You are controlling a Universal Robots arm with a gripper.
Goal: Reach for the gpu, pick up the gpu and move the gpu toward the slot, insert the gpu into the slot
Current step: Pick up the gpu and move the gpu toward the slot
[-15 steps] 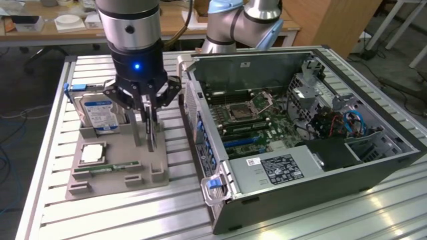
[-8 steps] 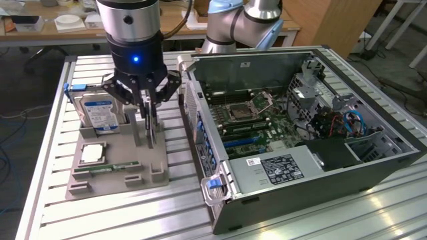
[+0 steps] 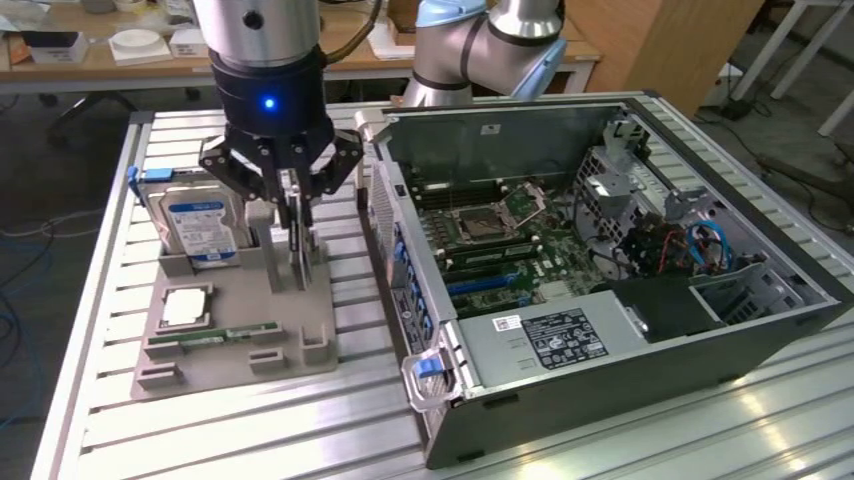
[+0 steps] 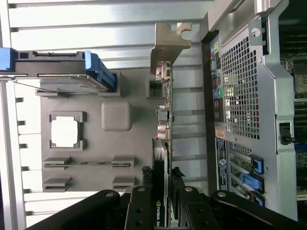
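Observation:
The gpu (image 3: 304, 255) hangs on edge above the grey holder tray (image 3: 240, 365) at the exterior view's left. In the wrist view the gpu (image 4: 161, 143) is a thin dark card with its silver bracket (image 4: 168, 43) reaching past the tray's edge. My gripper (image 3: 299, 225) hangs straight over it. The gripper (image 4: 161, 173) is closed on the card, with one black finger (image 4: 147, 173) on each side of it. The slot (image 3: 483, 284) is a blue strip on the green motherboard (image 3: 534, 245) inside the open computer case.
In the tray are a silver hard drive (image 3: 200, 225) with a blue-white label, a square processor (image 3: 183, 307) and a green memory stick (image 3: 214, 335). The case's perforated rear panel (image 4: 244, 96) stands close beside the card. A slatted metal table (image 3: 200, 440) carries everything.

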